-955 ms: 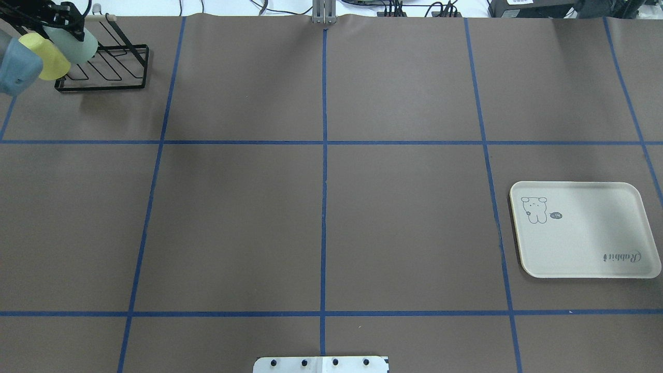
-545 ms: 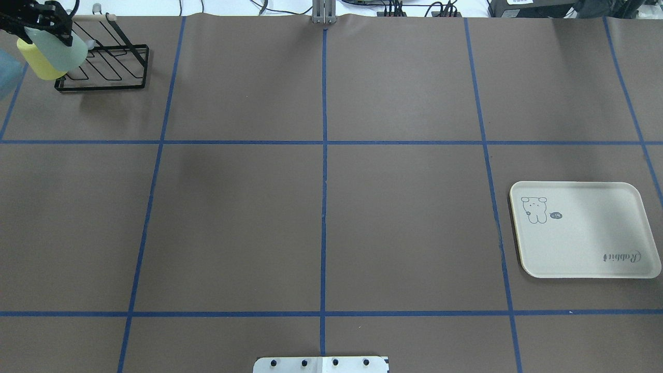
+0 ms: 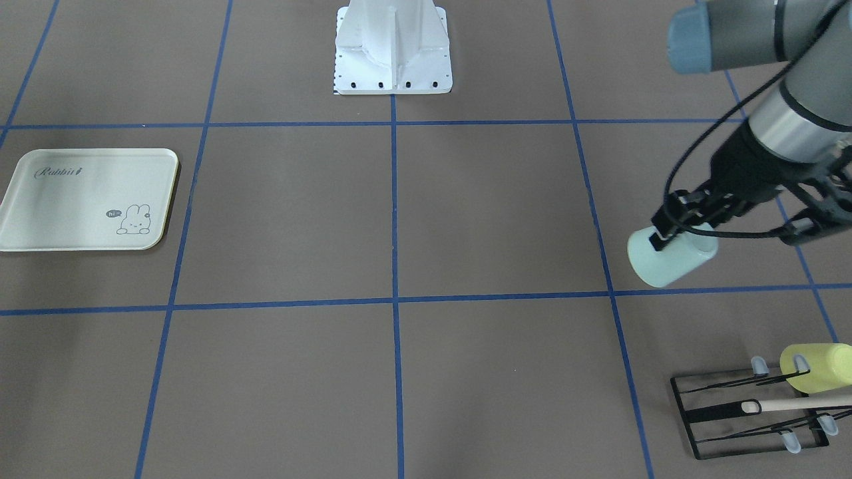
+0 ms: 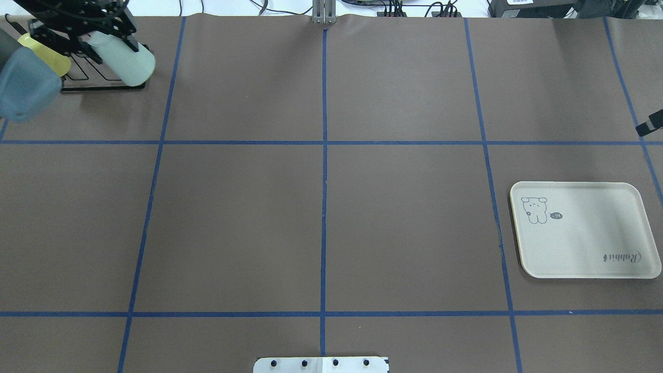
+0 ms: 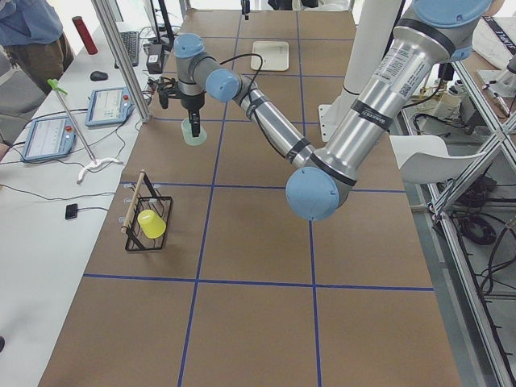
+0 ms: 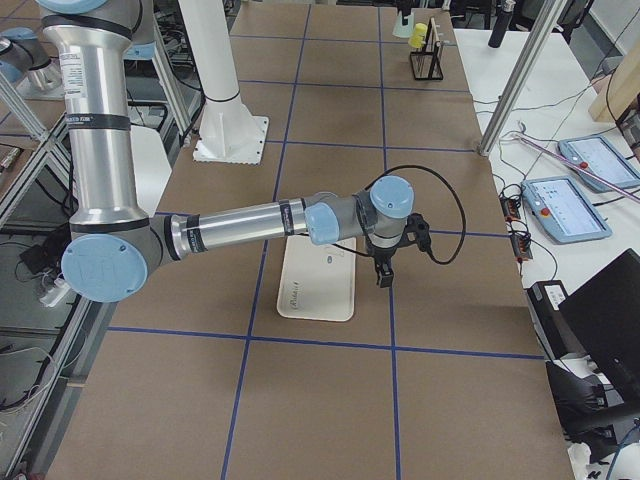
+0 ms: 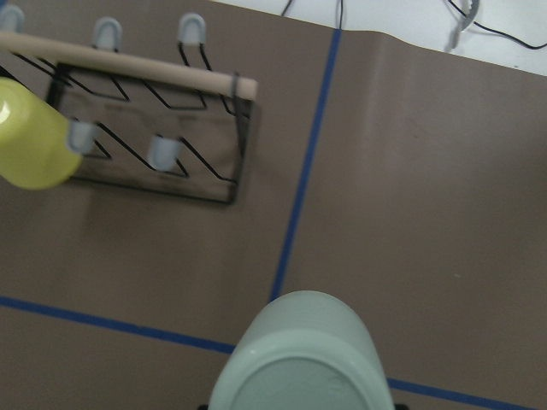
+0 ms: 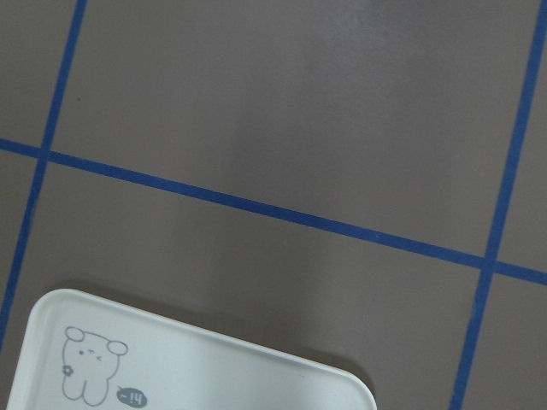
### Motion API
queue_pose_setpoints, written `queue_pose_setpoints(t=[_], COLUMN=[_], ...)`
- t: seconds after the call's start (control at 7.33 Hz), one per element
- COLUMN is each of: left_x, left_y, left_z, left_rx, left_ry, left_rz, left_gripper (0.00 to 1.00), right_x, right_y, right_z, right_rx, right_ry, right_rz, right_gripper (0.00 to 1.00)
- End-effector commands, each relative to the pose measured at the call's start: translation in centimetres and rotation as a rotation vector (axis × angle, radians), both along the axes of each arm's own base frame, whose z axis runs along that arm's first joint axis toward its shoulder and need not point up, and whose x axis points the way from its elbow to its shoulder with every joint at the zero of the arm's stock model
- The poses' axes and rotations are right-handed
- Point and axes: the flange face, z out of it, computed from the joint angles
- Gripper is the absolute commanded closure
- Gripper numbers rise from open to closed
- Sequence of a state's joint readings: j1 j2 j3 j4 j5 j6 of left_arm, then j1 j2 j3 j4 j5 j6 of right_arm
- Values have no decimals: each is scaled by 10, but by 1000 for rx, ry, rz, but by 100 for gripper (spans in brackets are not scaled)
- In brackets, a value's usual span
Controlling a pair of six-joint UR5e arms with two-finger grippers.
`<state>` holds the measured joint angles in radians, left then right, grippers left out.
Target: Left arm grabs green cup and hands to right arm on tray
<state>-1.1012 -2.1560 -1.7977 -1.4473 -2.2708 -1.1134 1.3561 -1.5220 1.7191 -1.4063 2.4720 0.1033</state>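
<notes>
My left gripper (image 3: 665, 238) is shut on the pale mint-green cup (image 3: 672, 261), gripping it at its rim end. The cup is tilted on its side in the air, base pointing away from the wrist. In the overhead view the gripper (image 4: 111, 46) and cup (image 4: 128, 66) hang at the far left, over the right part of the rack. The cup's base fills the bottom of the left wrist view (image 7: 299, 363). The cream Rabbit tray (image 4: 585, 259) lies empty at the right. My right gripper (image 6: 383, 272) hovers by the tray's far edge (image 6: 318, 290); I cannot tell if it is open or shut.
A black wire rack (image 3: 732, 426) with a wooden bar holds a yellow-green cup (image 3: 819, 367) at the far left corner. Blue tape lines grid the brown table. The robot's white base plate (image 4: 321, 365) sits at the near middle edge.
My left gripper has carried the green cup rightward, off the rack and away from the yellow-green cup. A tip of the right gripper has come into the overhead view's right edge.
</notes>
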Motion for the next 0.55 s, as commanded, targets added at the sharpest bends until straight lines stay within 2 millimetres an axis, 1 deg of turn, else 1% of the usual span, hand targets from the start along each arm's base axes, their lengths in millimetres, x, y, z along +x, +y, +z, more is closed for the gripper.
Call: queue_pose_setpoints(t=[0.0,0.14,0.27,0.41], left_x=[89,111,124,146], left_y=[54,71,84,102], left_z=[-90,-114,-135,-143], left_rx=[-177,-265,-361,-369], left_ry=[163,239,355,469], left_rz=[-41,-80,-131,-101], left_gripper=[100,100,100,100], right_x=[-40,-47,-62,-84], right_y=[6,8,10,12], right_z=[-29,-34,-53,-75], right_rx=[178,239,230,193], right_ry=[-102,-127,-176,-234], right_rz=[-75,-81,-71,-42], right_gripper=[0,1,2,2])
